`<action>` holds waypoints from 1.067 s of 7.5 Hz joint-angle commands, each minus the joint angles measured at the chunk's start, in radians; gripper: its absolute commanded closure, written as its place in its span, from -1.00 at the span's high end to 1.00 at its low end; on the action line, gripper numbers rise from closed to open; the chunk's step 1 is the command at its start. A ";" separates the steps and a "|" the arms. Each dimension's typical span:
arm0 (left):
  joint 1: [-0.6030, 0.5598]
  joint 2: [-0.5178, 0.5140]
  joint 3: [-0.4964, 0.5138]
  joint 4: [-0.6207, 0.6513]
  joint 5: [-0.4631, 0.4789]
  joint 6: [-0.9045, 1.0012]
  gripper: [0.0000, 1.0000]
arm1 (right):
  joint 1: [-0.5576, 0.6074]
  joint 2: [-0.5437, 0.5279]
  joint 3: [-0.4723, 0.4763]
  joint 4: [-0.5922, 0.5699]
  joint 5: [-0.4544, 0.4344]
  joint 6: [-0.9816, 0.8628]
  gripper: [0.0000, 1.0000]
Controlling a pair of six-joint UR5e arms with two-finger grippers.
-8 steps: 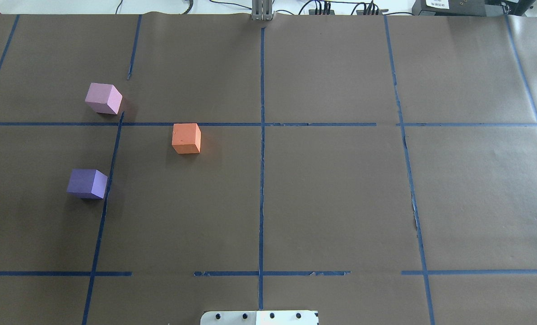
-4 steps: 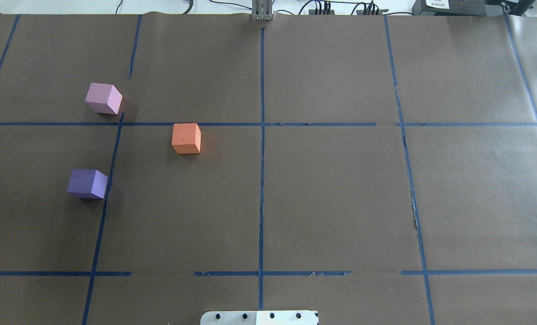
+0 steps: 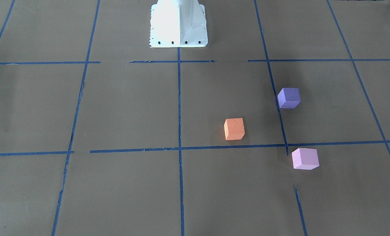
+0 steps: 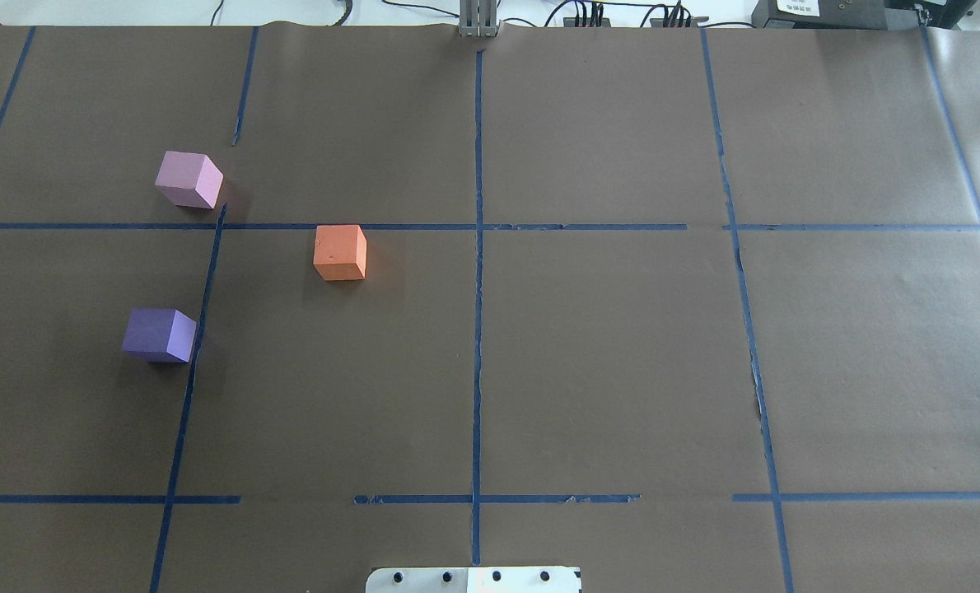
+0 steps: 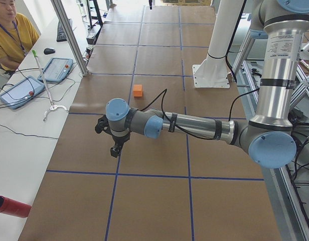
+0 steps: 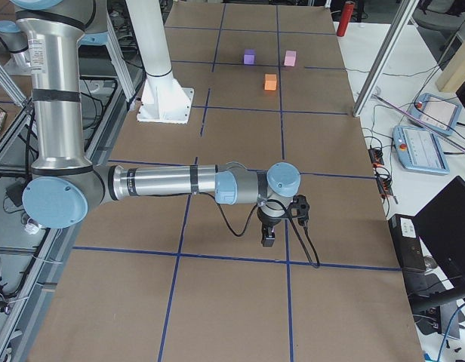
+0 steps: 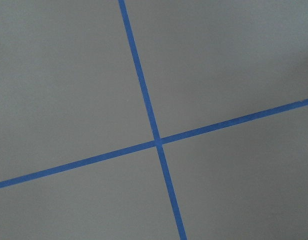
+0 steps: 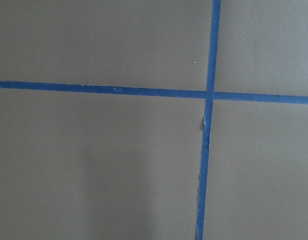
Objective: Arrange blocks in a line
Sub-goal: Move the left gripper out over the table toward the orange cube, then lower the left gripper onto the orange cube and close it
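Note:
Three cubes lie apart on the brown paper, on my left half in the overhead view: pale pink block [image 4: 189, 179] at the back, orange block [image 4: 340, 253] nearer the middle, violet-purple block [image 4: 159, 335] nearest me. They also show in the front-facing view: pink [image 3: 305, 158], orange [image 3: 234, 129], purple [image 3: 289, 97]. My left gripper [image 5: 116, 148] hangs over the paper in the left view only, my right gripper [image 6: 268, 240] in the right view only, far from the blocks. I cannot tell whether either is open. Both wrist views show only paper and tape.
The white robot base [image 3: 178, 26] stands at the table's near middle edge. Blue tape lines [image 4: 478, 247] form a grid on the paper. An operator [image 5: 9, 30] sits beside the table with tablets [image 5: 56, 69]. A red cylinder [image 5: 11, 207] lies off the paper.

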 commanded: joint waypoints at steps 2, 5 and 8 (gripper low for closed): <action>0.194 -0.174 -0.008 -0.072 -0.004 -0.333 1.00 | 0.000 0.000 -0.001 0.000 0.000 0.000 1.00; 0.495 -0.393 0.014 -0.070 0.206 -0.837 1.00 | 0.000 0.000 0.001 0.000 0.000 0.000 1.00; 0.627 -0.553 0.124 -0.067 0.230 -1.098 1.00 | 0.000 0.000 0.001 0.000 0.000 0.000 1.00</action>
